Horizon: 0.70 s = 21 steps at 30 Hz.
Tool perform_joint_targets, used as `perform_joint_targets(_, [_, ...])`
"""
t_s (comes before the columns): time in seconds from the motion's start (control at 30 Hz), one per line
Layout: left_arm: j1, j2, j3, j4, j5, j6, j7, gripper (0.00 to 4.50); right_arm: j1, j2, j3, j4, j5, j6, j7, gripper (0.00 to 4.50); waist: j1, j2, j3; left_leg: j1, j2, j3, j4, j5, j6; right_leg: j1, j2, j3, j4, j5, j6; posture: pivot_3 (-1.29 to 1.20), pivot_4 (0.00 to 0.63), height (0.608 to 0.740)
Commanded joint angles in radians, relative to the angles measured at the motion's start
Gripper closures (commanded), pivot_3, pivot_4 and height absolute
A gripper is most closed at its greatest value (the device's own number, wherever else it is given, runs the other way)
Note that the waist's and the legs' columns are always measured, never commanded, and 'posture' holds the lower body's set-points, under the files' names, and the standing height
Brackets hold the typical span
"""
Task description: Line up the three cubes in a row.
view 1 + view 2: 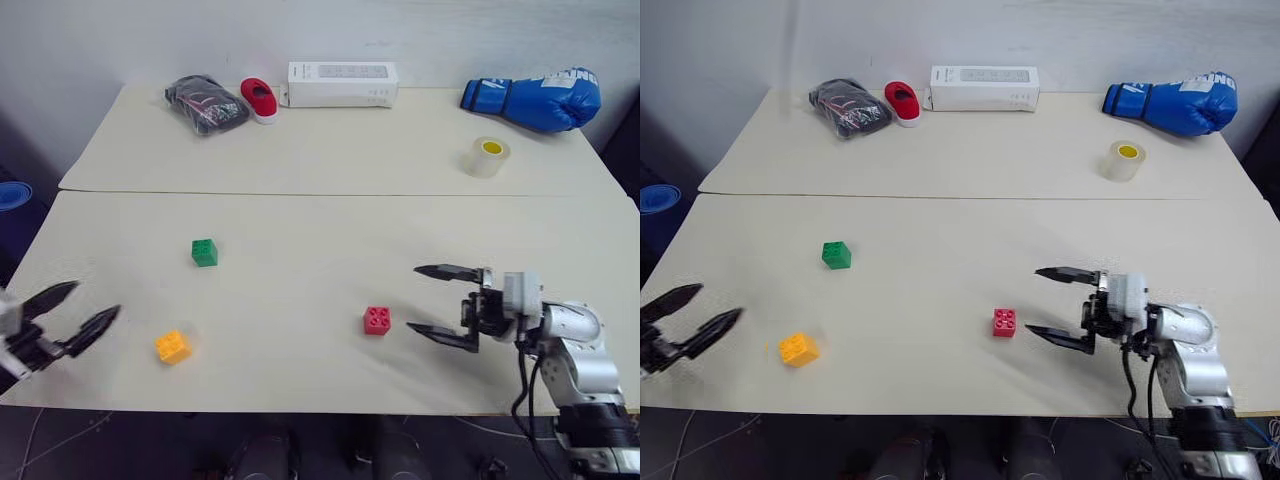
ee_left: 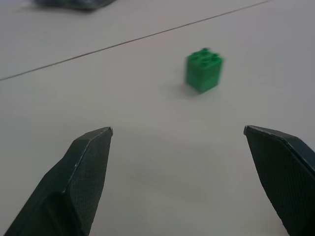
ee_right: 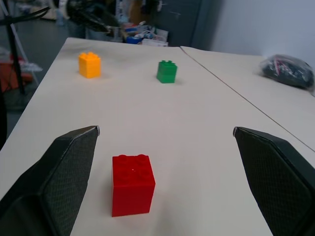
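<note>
1. Right gripper (image 1: 428, 303) gapes wide, empty, just beside the red cube (image 1: 377, 320) standing free on the table (image 1: 300, 160).
2. Left gripper (image 1: 88, 311) is wide too, near the yellow-orange cube (image 1: 173, 346); the green cube (image 1: 204, 252) sits apart.
3. No row yet; I'd guess yellow-orange needs grasping next.

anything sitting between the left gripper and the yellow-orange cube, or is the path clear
Nothing visible stands between them. The left gripper, open, is at the table's left edge, and only bare tabletop separates it from the yellow-orange cube. The green cube sits farther back, off that line.
</note>
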Motion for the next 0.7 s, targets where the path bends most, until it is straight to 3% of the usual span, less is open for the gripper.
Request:
perform_joint_targets(0.03, [0.039, -0.053, 0.102, -0.042, -0.052, 0.028, 0.099, 0.00, 0.077, -0.002, -0.091, -0.060, 0.014, -0.037, -0.063, 0.03, 0.003, -0.001, 0.000, 0.000, 0.000, 0.000, 0.000, -0.001, 0.000, 0.000, 0.000, 0.000, -0.001, 0.000, 0.000, 0.00, 0.150, 0.740])
perform_joint_targets(0.17, [0.004, -0.058, 0.031, -0.188, -0.100, 0.184, 0.219, 0.00, 0.086, 0.022, -0.088, -0.110, 0.016, -0.026, -0.120, 0.03, 0.009, -0.002, -0.001, 0.000, 0.000, 0.000, 0.000, -0.002, 0.000, 0.000, -0.001, 0.001, -0.002, 0.000, 0.000, 0.00, 0.150, 0.740])
perform_joint_targets(0.33, [-0.189, -0.065, -0.105, -0.351, -0.158, 0.412, 0.460, 0.00, 0.070, 0.096, -0.062, -0.216, 0.040, 0.052, -0.278, 0.03, 0.024, -0.002, -0.001, 0.002, 0.000, 0.000, 0.000, -0.001, -0.002, 0.000, -0.001, 0.002, 0.000, 0.000, 0.000, 0.00, 0.150, 0.740])
perform_joint_targets(0.47, [-0.337, -0.135, -0.249, -0.417, -0.106, 0.540, 0.679, 0.00, 0.052, 0.113, -0.027, -0.300, 0.092, 0.174, -0.341, 0.03, 0.023, -0.001, -0.001, 0.001, -0.001, 0.000, 0.000, -0.001, -0.001, 0.000, -0.001, 0.002, 0.003, 0.001, 0.001, 0.00, 0.150, 0.740])
perform_joint_targets(0.7, [-0.472, -0.223, -0.448, -0.413, 0.036, 0.632, 0.880, 0.00, 0.029, 0.121, -0.010, -0.351, 0.078, 0.199, -0.392, 0.03, 0.023, -0.002, -0.001, 0.000, -0.001, 0.002, 0.000, 0.000, 0.000, 0.000, 0.002, 0.002, 0.001, 0.001, 0.001, 0.00, 0.150, 0.740])
